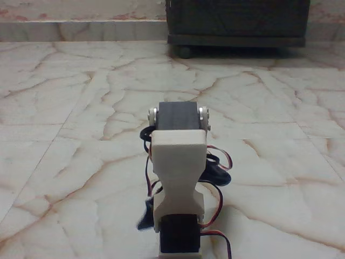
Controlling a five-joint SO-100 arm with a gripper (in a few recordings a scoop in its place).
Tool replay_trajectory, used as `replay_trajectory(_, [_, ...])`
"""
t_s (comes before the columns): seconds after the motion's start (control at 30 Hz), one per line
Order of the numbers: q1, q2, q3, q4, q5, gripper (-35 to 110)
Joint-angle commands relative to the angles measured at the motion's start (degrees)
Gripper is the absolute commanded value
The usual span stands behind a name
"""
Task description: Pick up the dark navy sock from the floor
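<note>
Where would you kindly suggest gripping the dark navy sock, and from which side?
Only a blurred edge of the dark navy sock shows, left of the arm. Probably pinch its raised fabric from above: soft cloth lying on the flat floor offers no side edge.

One white arm (178,162), one dark navy sock (145,217), one dark wooden cabinet (237,21).

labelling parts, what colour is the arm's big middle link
White, a plain plastic link between dark servo blocks, seen best in the fixed view.
</note>
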Motion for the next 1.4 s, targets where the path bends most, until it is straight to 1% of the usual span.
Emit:
replay_trajectory(0.0, [1.14, 4.75, 1.49, -1.32, -3.52, 0])
replay_trajectory(0.13, [3.43, 18.98, 8.79, -1.49, -9.05, 0])
replay_trajectory(0.2, [5.01, 21.62, 9.58, -2.37, -11.34, 0])
replay_trajectory(0.23, [5.63, 23.12, 11.07, -5.01, -11.69, 0])
replay_trajectory(0.33, [5.63, 24.35, 16.08, -18.02, -11.60, 0])
replay_trajectory(0.4, [6.94, 24.35, 17.31, -24.17, -13.45, 0])
replay_trajectory(0.47, [8.09, 24.35, 18.54, -30.06, -16.96, 0])
replay_trajectory(0.53, [8.17, 24.26, 18.54, -32.61, -18.54, 0])
replay_trajectory(0.6, [8.35, 23.99, 18.54, -32.43, -22.41, 0])
replay_trajectory(0.67, [8.53, 24.08, 18.54, -32.87, -23.99, 0])
replay_trajectory(0.97, [9.40, 24.35, 18.54, -32.26, -21.80, 0])
replay_trajectory(1.17, [9.76, 24.35, 18.54, -32.26, -25.14, 0])
replay_trajectory(1.37, [9.40, 24.52, 18.54, -34.28, -24.43, 0])
